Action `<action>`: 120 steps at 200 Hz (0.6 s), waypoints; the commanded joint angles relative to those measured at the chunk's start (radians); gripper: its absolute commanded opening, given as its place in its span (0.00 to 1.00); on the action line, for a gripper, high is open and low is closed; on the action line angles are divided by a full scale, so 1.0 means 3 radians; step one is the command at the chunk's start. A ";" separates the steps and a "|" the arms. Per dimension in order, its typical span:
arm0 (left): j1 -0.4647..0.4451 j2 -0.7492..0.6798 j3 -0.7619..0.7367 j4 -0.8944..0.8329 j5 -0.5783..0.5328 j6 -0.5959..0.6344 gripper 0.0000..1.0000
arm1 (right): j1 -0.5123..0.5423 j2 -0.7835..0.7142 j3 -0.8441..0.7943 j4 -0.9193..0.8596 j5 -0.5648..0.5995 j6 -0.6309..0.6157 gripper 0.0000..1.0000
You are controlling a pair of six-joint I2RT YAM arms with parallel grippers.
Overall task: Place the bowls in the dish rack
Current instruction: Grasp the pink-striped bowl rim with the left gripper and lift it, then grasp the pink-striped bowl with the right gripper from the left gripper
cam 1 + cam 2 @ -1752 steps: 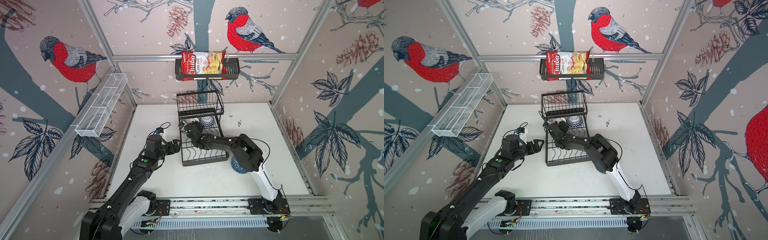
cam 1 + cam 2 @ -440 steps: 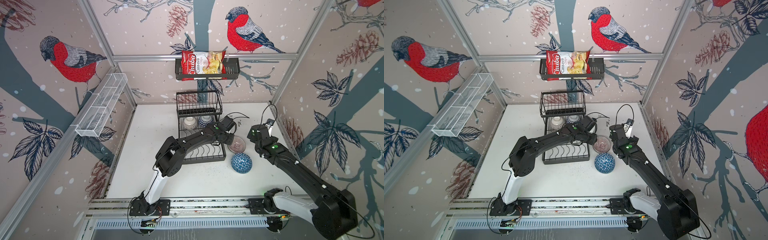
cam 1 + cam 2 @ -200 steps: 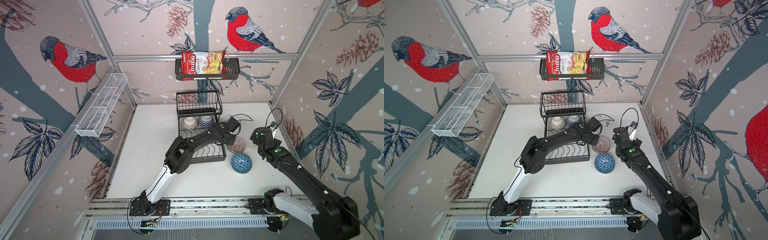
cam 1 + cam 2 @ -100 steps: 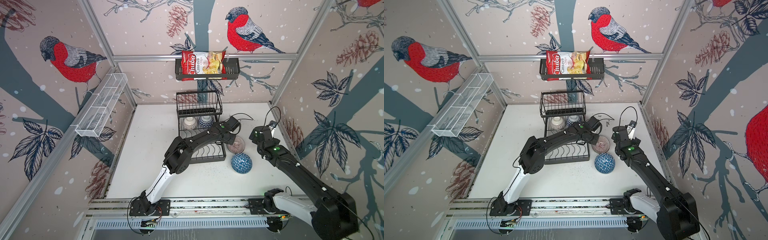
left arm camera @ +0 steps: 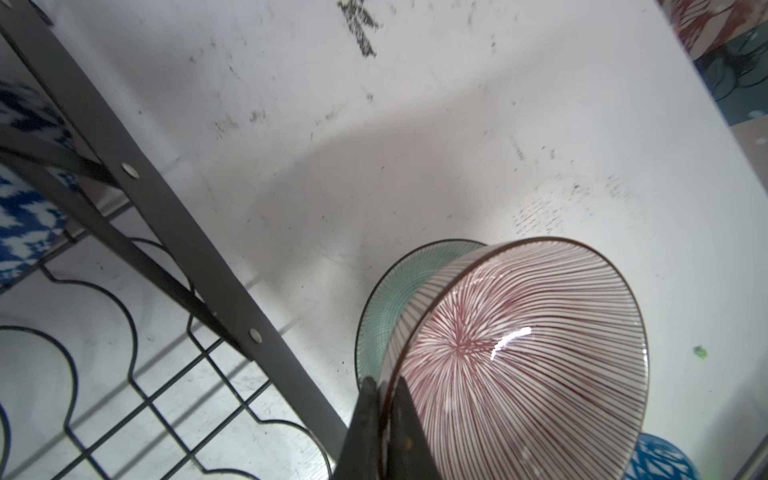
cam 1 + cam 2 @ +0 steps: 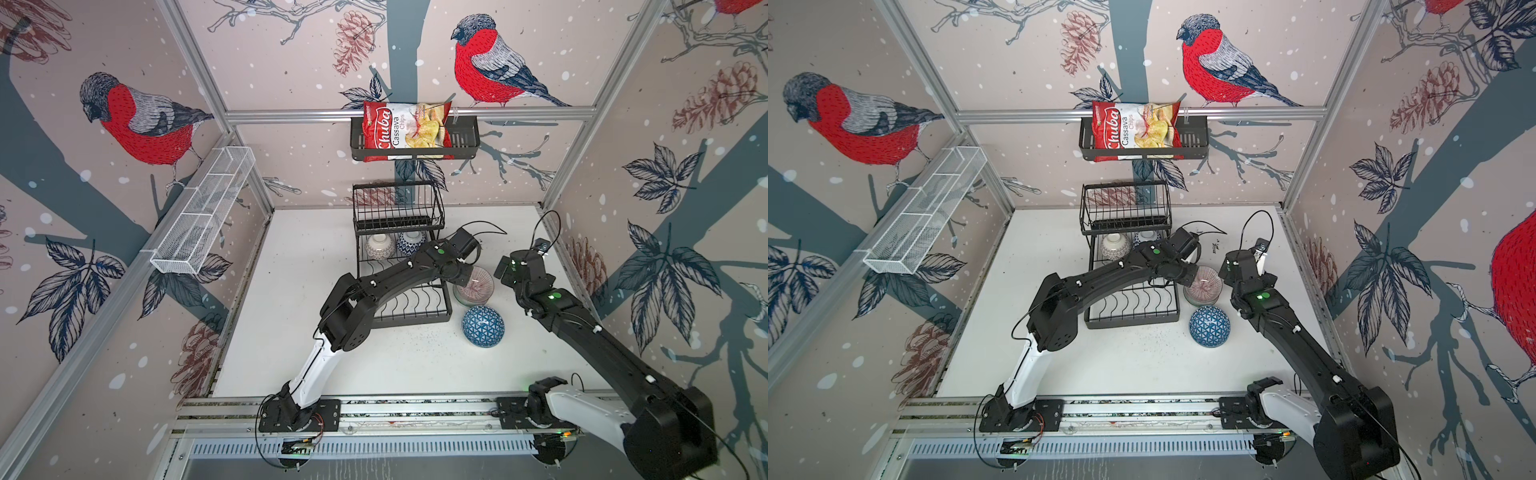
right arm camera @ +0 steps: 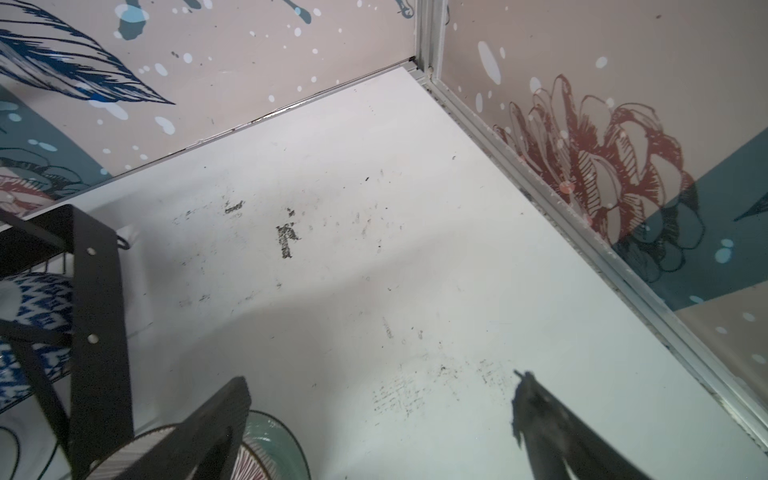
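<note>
On your back wall the bag reads "Chuba Cassava Chips"; left claw clamps the striped bowl by its rim, right claw spread wide.

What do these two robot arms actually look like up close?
Both the left arm and right arm are chunky black jointed links with one white segment near the base, a small green light, and thin black cables looping off the wrist. Their fingers are flat, dark blades.
</note>
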 commanded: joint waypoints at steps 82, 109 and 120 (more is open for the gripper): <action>0.0053 -0.0477 -0.0400 0.0366 -0.0178 -0.0001 0.00 | 0.0347 -0.0049 0.0203 -0.0130 -0.0719 -0.0205 0.98; 0.0140 -0.0658 -0.0619 0.0473 -0.0184 -0.0030 0.00 | 0.0591 -0.0044 0.0301 -0.0157 -0.0742 -0.0242 0.95; 0.0186 -0.0748 -0.0753 0.0555 -0.0150 -0.0050 0.00 | 0.0646 -0.0022 0.0336 -0.0162 -0.0809 -0.0257 0.94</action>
